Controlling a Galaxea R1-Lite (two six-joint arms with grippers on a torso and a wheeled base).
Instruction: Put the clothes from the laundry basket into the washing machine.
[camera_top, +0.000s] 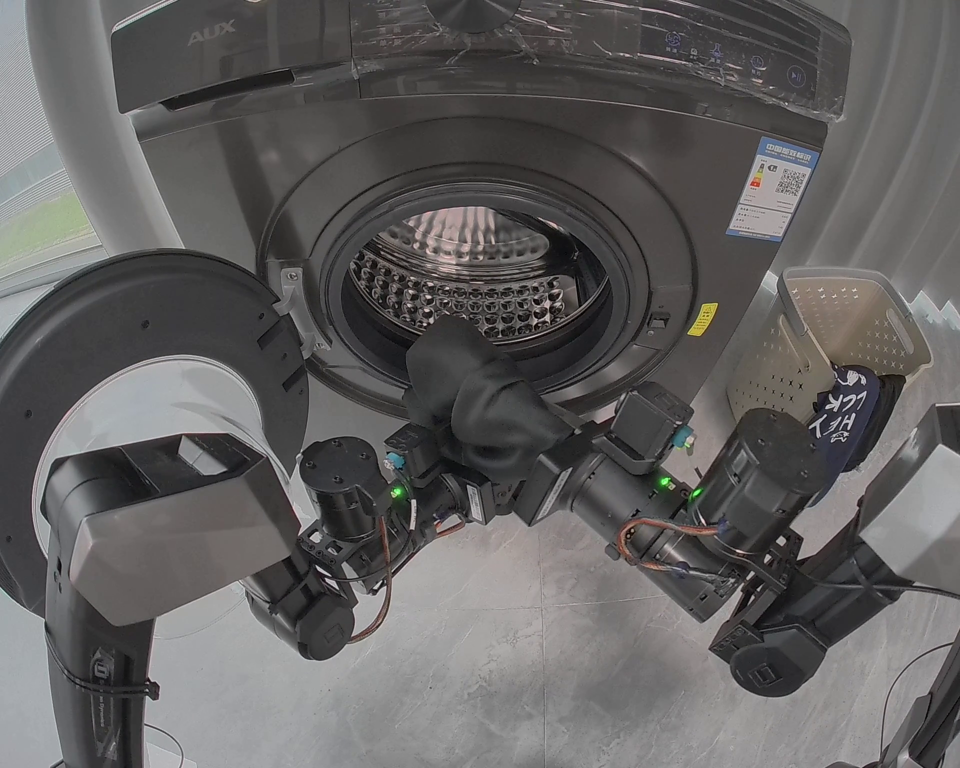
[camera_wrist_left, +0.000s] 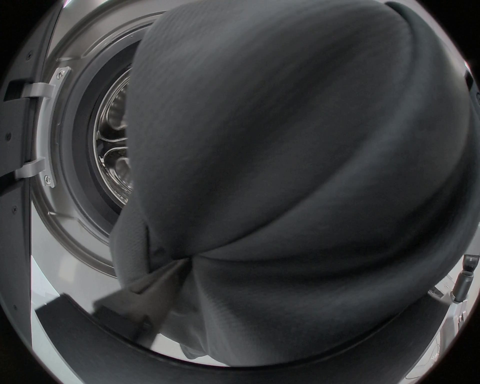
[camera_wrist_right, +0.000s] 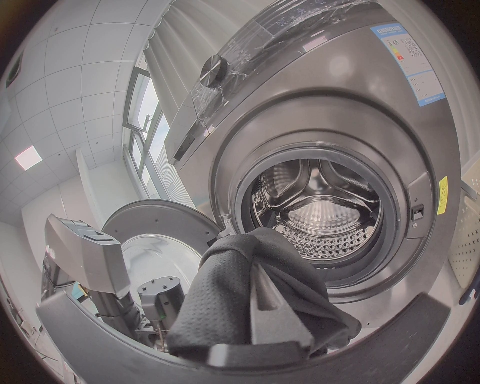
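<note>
A black garment (camera_top: 480, 400) hangs bunched at the lower rim of the washing machine's (camera_top: 620, 170) open porthole, partly over the steel drum (camera_top: 470, 280). My left gripper (camera_top: 445, 455) and right gripper (camera_top: 525, 450) meet under it from either side, the right shut on the cloth, the left still wide open, both mostly buried in it. In the left wrist view the black garment (camera_wrist_left: 300, 175) bulges close over the gripper (camera_wrist_left: 170, 280), with the drum (camera_wrist_left: 112, 150) behind. In the right wrist view the garment (camera_wrist_right: 225, 295) wraps one finger (camera_wrist_right: 272, 310) in front of the drum (camera_wrist_right: 320, 210).
The round door (camera_top: 140, 330) stands swung open on the left. A cream laundry basket (camera_top: 850, 310) leans by the machine's right side, holding a dark garment with white letters (camera_top: 845, 405). Grey tiled floor (camera_top: 520, 640) lies below the arms.
</note>
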